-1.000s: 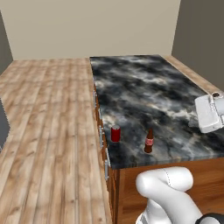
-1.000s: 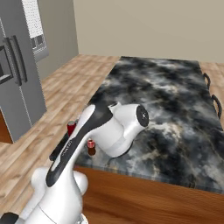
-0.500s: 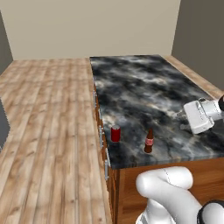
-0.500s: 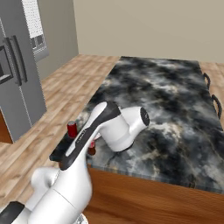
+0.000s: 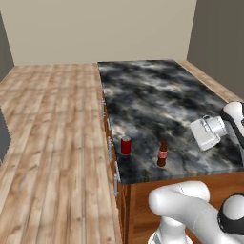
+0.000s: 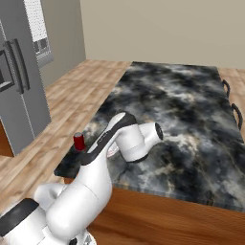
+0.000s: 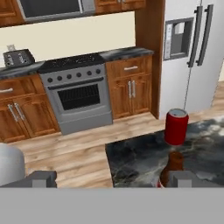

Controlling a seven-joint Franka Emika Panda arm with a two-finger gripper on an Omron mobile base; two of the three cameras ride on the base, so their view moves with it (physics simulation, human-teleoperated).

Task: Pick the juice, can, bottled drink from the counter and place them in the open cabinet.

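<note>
Black and grey marbled stone forms the counter (image 5: 157, 95) that runs over brown wooden drawers, with pale wood flooring to one side and a beige wall behind. Since a second ago the white arm's hand has swung down and inward over the stone: in the left base view its white body has slid from the far edge at about 3 o'clock toward 4 o'clock, closer to the two drinks. The gripper (image 7: 111, 178) now looks low across the counter top, its two dark finger tips spread as wide as they go and holding nothing. In the hand view the small slim dark brown bottle with a red label (image 7: 174, 168) rises just beside the right finger tip, at roughly 5 o'clock, and the small red cylindrical can with a silver top (image 7: 176, 127) stands behind it at about 3 o'clock. Both still stand upright near the counter's front corner in the left base view, can (image 5: 126, 145) at 9 o'clock of the bottle (image 5: 162, 153), near each other but apart. I judge this an approach to the brown bottle; the fingers seem off to one side of it, so a sideways correction looks needed before closing.
</note>
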